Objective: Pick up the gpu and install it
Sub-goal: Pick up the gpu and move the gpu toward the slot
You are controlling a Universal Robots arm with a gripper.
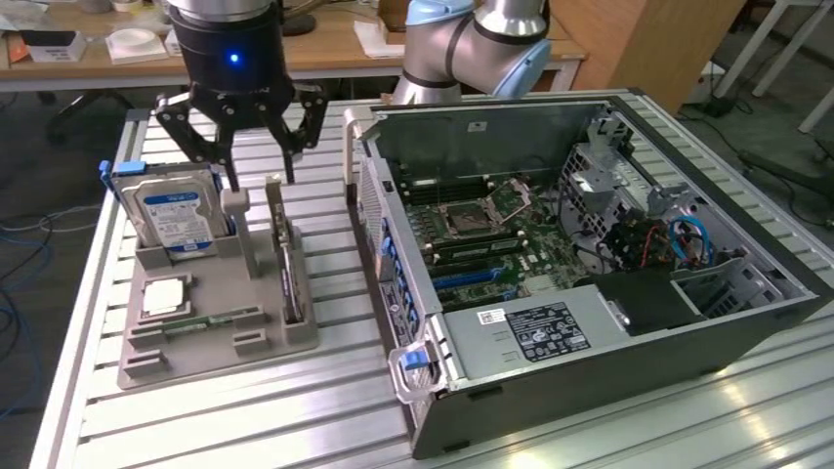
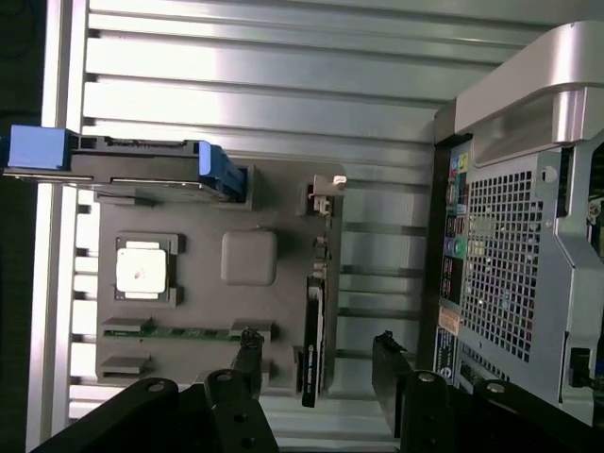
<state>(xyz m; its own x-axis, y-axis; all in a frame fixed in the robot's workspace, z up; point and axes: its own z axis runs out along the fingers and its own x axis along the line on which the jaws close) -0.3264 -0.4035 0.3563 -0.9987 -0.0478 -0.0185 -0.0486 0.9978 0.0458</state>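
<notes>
Black-edged gpu (image 2: 314,340), wrist view, between open fingers (image 2: 389,363)

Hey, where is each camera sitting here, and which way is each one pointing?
Exterior view: off the arm, raised, looking down at the open computer case and the open gripper above the gpu.
Wrist view: on the wrist, looking straight down; its fingers flank the gpu standing in the holder.
Shared: gripper, gpu, hard drive, holder, computer case.
</notes>
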